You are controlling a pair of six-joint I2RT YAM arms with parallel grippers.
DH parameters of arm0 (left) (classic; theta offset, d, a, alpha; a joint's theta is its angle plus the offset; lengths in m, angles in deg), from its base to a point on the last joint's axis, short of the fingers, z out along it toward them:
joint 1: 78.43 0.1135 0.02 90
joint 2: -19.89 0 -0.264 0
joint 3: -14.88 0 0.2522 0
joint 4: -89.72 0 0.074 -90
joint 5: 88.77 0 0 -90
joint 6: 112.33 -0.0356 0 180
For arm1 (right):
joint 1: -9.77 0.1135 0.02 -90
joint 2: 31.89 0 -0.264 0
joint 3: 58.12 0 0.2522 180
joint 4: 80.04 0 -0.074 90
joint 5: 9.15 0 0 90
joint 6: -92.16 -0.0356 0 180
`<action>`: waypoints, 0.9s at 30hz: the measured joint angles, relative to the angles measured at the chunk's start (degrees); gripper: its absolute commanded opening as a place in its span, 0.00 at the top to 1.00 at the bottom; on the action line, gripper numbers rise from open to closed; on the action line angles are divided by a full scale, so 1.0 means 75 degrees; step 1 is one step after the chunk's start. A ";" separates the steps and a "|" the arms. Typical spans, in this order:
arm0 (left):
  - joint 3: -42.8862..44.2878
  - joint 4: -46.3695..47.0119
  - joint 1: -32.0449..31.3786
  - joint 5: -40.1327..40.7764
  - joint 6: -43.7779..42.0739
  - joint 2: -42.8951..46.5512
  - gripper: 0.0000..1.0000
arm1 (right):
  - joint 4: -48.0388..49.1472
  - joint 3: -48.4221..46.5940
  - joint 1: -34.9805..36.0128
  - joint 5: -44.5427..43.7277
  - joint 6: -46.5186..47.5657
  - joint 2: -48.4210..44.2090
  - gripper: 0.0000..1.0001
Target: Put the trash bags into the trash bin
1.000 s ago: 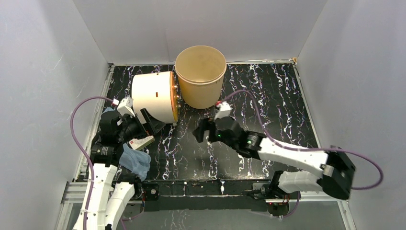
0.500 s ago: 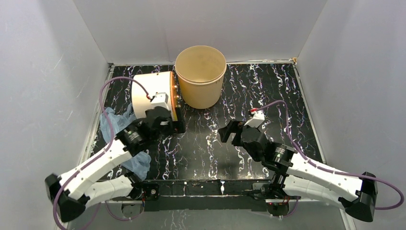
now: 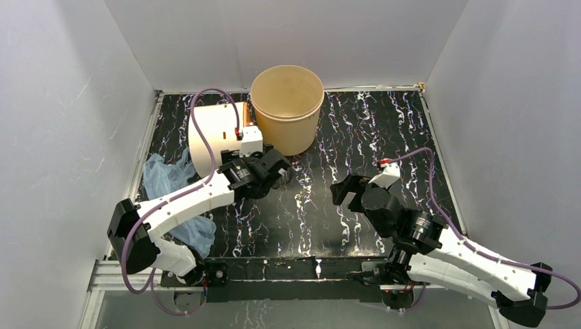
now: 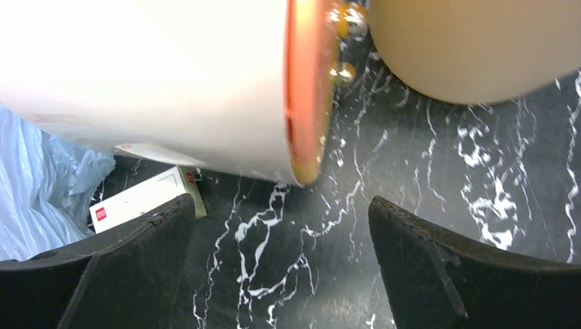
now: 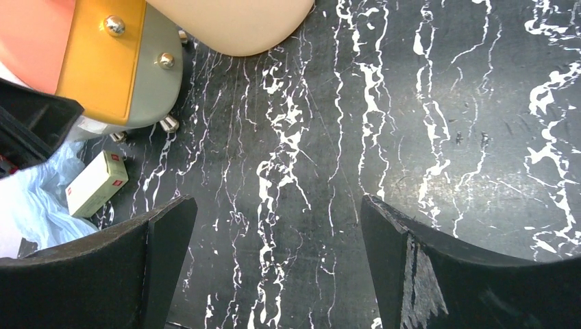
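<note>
With left gripper (image 3: 277, 169) and right gripper (image 3: 344, 192) both gaping empty, the left should pinch a thick fold of the trash bag (image 3: 163, 175), crumpled at the frame's left, then lift it to the trash bin (image 3: 288, 133) at top centre.

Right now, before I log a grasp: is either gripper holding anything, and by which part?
Nothing is held. The left gripper and right gripper are open and empty; the trash bag lies ungripped.

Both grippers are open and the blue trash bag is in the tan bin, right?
No. The top view shows the blue trash bag lying left of the cream drum, outside the tan bin. The left gripper and right gripper are open.
</note>
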 measured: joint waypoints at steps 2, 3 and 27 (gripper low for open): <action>-0.0003 0.0163 0.0373 -0.0143 -0.0230 0.0044 0.09 | -0.0157 -0.0015 0.0000 -0.0087 -0.0026 -0.0157 0.01; -0.0038 0.0315 0.0653 -0.0248 -0.0361 0.0079 0.10 | -0.0192 -0.0015 0.0000 -0.0131 -0.0035 -0.0213 0.01; 0.0195 0.4398 0.5697 -0.4753 -0.3585 -0.2081 0.22 | -0.0697 -0.0015 0.0000 -0.0452 -0.0233 0.0102 0.01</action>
